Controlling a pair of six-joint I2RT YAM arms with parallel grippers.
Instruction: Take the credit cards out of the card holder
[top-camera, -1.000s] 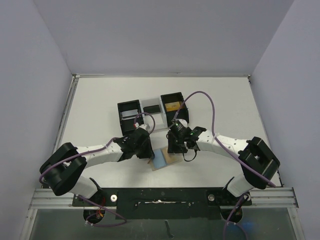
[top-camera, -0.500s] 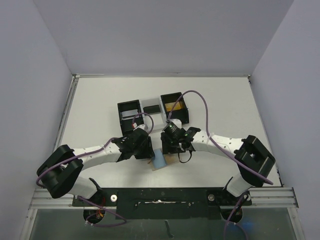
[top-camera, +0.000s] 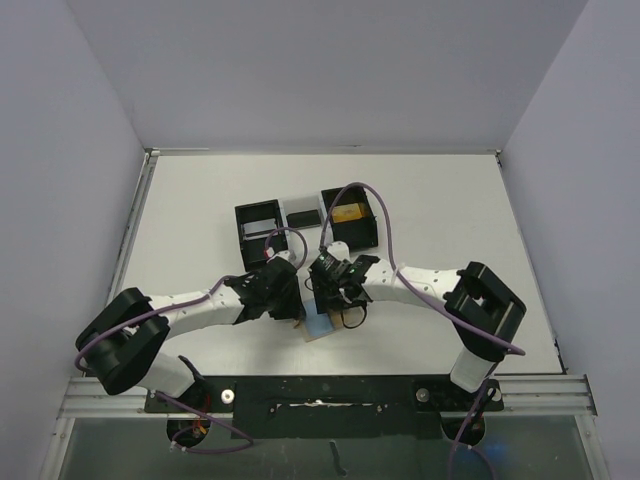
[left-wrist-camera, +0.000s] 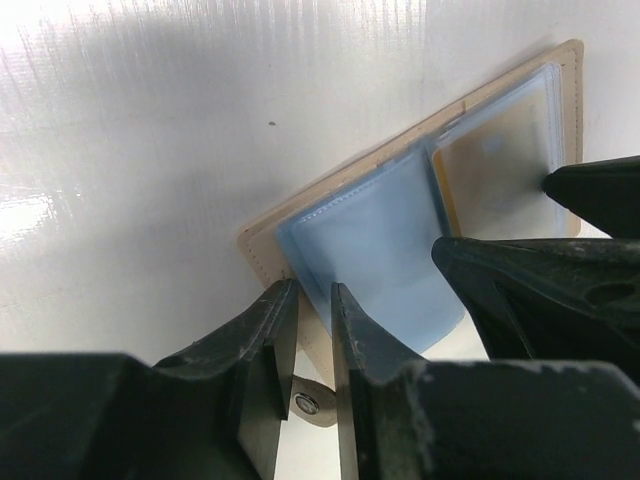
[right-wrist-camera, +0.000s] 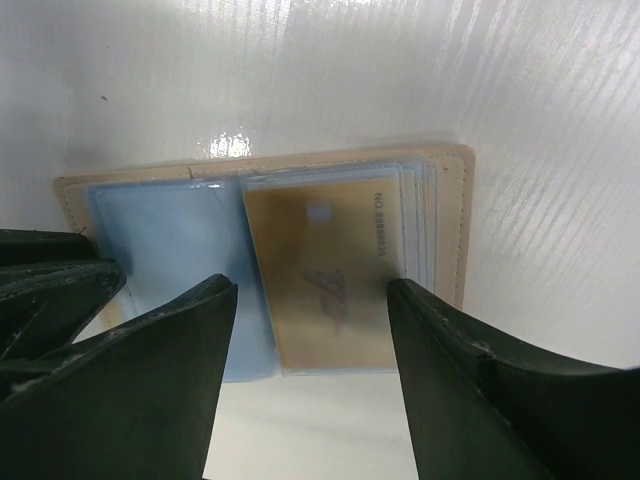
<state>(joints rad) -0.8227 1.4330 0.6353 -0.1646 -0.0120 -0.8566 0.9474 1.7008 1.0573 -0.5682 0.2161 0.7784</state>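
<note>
The tan card holder (top-camera: 322, 328) lies open and flat near the table's front edge. In the left wrist view, the left clear sleeve of the card holder (left-wrist-camera: 400, 155) holds a light blue credit card (left-wrist-camera: 385, 240). A gold credit card (right-wrist-camera: 330, 275) sits in its right sleeve, over several stacked sleeves. My left gripper (left-wrist-camera: 312, 290) stands over the holder's left edge beside the blue card, its jaws a narrow gap apart with nothing clamped. The right gripper (right-wrist-camera: 312, 290) is wide open, and its fingers (right-wrist-camera: 190, 330) straddle the gold card's near edge.
A black-and-white three-compartment tray (top-camera: 262, 215) stands behind the arms, with something yellow (top-camera: 347, 212) in its right compartment. Both grippers (top-camera: 310, 295) crowd together over the holder. The metal rail (top-camera: 320, 385) runs along the near edge.
The right arm has swung left over the holder and its jaws have spread wider. The left gripper has stayed in place; its jaws opened, then narrowed again.
</note>
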